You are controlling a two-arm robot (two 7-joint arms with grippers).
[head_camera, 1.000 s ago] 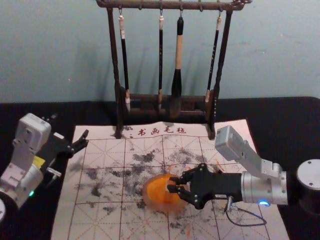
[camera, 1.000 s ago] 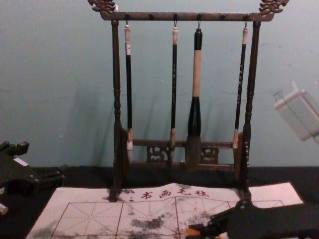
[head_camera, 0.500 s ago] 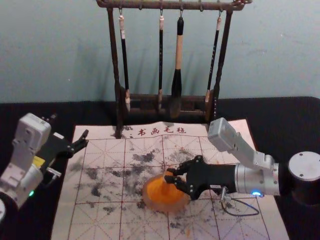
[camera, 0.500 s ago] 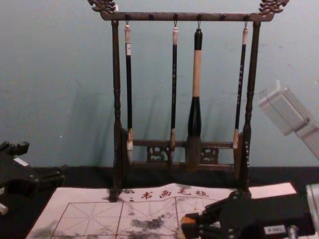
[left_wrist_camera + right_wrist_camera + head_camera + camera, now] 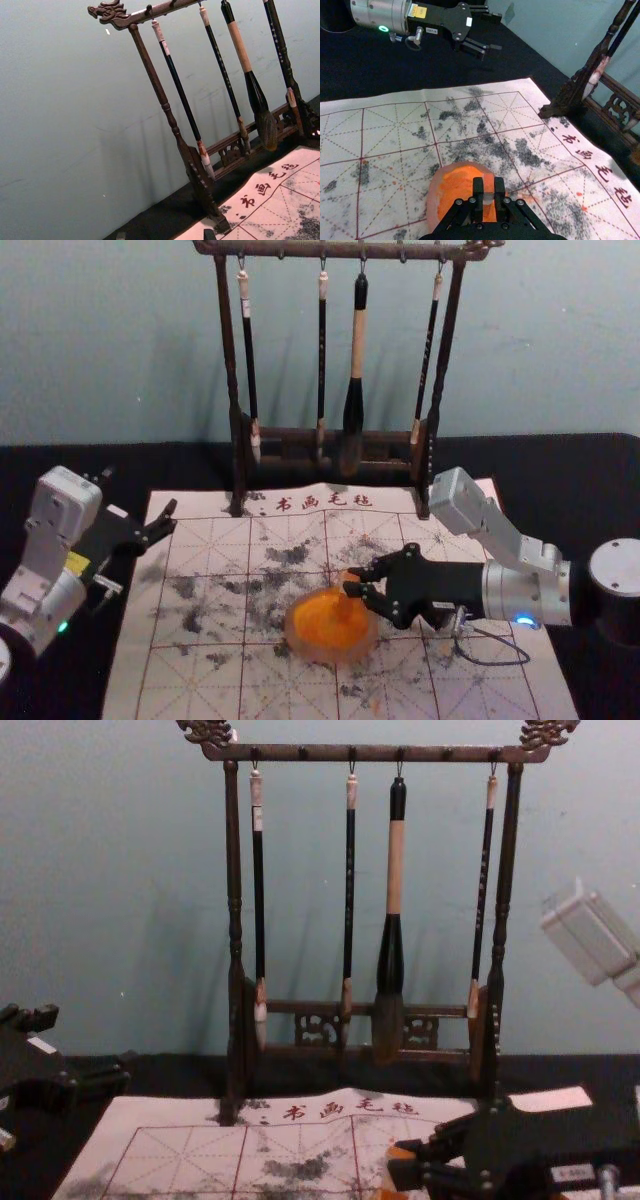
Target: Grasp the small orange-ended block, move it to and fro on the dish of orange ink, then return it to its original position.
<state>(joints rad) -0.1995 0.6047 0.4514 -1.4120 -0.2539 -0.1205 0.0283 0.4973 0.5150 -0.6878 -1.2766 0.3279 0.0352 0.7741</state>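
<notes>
The right gripper (image 5: 353, 583) reaches in from the right over the back right part of the orange ink dish (image 5: 325, 628). It is shut on the small block (image 5: 346, 578). In the right wrist view the right gripper (image 5: 489, 192) pinches the block (image 5: 488, 183), whose upper end is orange and middle pale; the dish (image 5: 436, 200) lies below. The chest view shows the block (image 5: 401, 1154) at the gripper's tips. Whether its lower end touches the ink, I cannot tell. The left gripper (image 5: 138, 494) is parked at the left, open; its tips peek into its wrist view (image 5: 165, 235).
A dark wooden rack (image 5: 235, 390) with several hanging brushes stands at the mat's back edge. The gridded felt mat (image 5: 200, 685) has black and orange stains and lies under the dish, on a black-covered table (image 5: 570, 480).
Holding the block, the right gripper has moved back across the dish, slightly left and then right again. It sits a little higher in the chest view. The left arm is unmoved.
</notes>
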